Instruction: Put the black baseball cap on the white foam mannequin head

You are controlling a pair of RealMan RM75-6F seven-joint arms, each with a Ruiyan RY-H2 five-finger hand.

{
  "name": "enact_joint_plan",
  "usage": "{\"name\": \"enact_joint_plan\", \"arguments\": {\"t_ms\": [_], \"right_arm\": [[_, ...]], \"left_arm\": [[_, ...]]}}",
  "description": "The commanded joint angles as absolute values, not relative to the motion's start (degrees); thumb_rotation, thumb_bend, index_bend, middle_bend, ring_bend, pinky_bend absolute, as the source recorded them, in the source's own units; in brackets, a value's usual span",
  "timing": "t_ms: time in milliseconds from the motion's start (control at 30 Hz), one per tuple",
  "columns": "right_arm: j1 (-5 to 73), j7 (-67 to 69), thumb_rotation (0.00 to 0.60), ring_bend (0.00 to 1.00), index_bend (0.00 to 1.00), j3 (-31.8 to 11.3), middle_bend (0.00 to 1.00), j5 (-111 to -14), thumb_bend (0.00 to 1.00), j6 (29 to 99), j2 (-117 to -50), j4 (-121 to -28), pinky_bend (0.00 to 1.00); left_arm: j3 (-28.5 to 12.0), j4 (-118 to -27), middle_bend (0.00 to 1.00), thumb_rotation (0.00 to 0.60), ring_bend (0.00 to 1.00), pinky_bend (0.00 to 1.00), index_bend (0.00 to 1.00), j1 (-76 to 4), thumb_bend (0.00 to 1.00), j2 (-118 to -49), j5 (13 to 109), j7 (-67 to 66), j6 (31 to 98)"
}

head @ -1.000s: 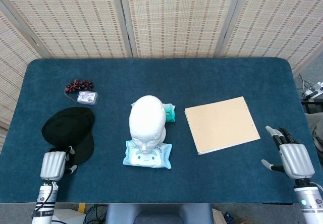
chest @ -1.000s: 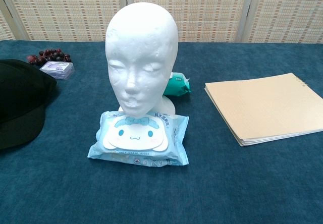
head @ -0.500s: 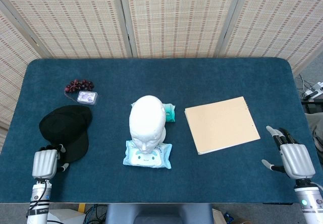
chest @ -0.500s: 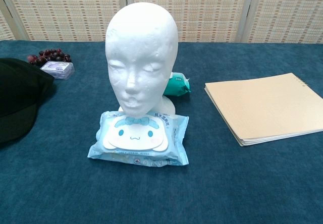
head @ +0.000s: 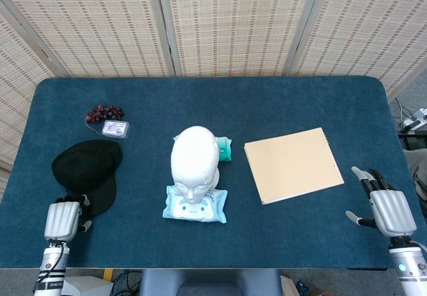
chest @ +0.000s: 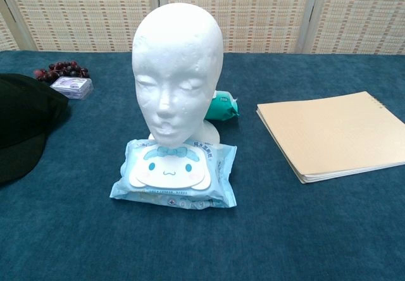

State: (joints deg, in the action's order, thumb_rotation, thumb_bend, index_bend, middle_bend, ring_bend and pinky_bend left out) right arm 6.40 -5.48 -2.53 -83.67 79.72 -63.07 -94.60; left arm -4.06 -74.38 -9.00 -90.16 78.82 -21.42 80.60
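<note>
The black baseball cap (head: 87,170) lies flat on the blue table (head: 200,106) at the robot's left side, its brim pointing toward the near edge, well apart from the white foam mannequin head (head: 194,161), which stands upright at the table's middle and faces the robot. The left hand (head: 63,219) sits at the near left edge with its fingertips (head: 75,200) at the cap's brim; they appear to touch the brim, but whether they grip it cannot be told from the head view, and the chest view does not show this hand. The right hand (head: 389,209) hovers above the table near the right front corner with its fingers spread apart and nothing in them. Directly in front of the mannequin's base lies a light blue wet-wipes pack (chest: 174,172) printed with a cartoon face, touching the base. A smaller teal packet (chest: 223,106) sits just behind the head. To the right lies a tan notebook (head: 292,164). Beyond the cap are a bunch of dark grapes (head: 103,113) and a small clear box (head: 115,129), just beside each other.
</note>
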Motion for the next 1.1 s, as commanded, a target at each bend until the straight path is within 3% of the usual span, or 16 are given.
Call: {"name": "enact_joint_plan", "arguments": {"t_ms": [33,1100], "right_arm": [[6.40,-5.50,0.600,0.11,0.06,-2.51,0.21,-83.69,0.00,79.72,-63.08,-94.60,0.38],[6.56,-6.49,0.600,0.11,0.06,-2.43,0.23,-83.53,0.00,79.36,-63.34,-94.79,0.38]], "left_arm": [[-3.77,-73.59,0.61,0.600,0.40,0.42,0.45,-8.94,0.04,-90.86,79.88,-19.60,81.51],[-5.37,-61.96,0.63,0.600,0.41,0.42,0.44,-10.39,0.04,-98.04,79.61,-16.70,81.38]]}}
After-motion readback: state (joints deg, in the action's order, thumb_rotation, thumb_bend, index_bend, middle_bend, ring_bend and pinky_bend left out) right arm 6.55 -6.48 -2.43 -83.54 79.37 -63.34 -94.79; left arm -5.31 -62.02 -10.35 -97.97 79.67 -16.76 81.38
